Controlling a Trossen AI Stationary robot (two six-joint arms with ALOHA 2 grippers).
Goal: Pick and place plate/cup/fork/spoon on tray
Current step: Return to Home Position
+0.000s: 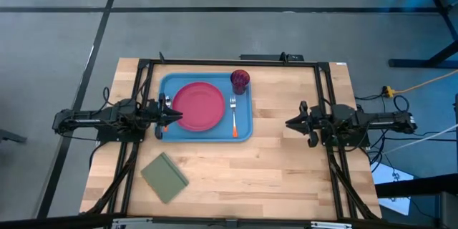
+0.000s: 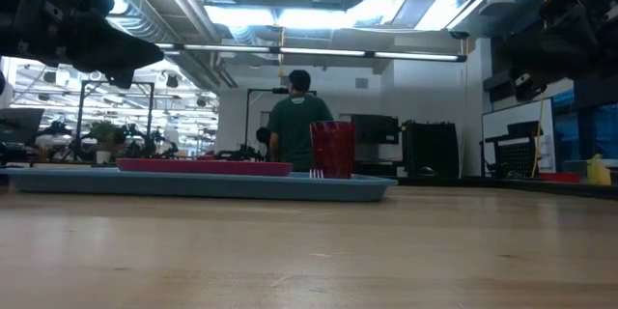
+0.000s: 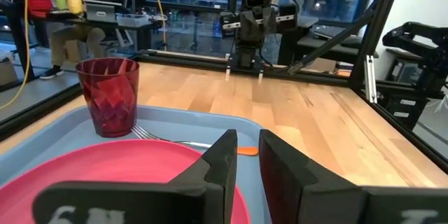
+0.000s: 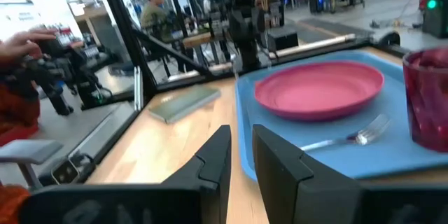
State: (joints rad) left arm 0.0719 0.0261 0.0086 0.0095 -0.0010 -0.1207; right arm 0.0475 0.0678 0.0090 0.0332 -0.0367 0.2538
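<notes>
The light-blue tray lies on the table's far left part. On it rest the pink-red plate, flat on its base, the dark red cup upright at the tray's far right corner, and the orange-handled fork lying right of the plate. The spoon lies along the tray's left edge, partly hidden under my left gripper. My left gripper hovers above the plate's left rim, fingers nearly together and empty; the low view shows it high above the tray. My right gripper hovers right of the tray, shut and empty.
An olive-green pad lies flat near the table's front left. Black frame rails run along the table's far, left and right sides. Bare wood lies between the tray and my right gripper. A person stands in the room beyond the table.
</notes>
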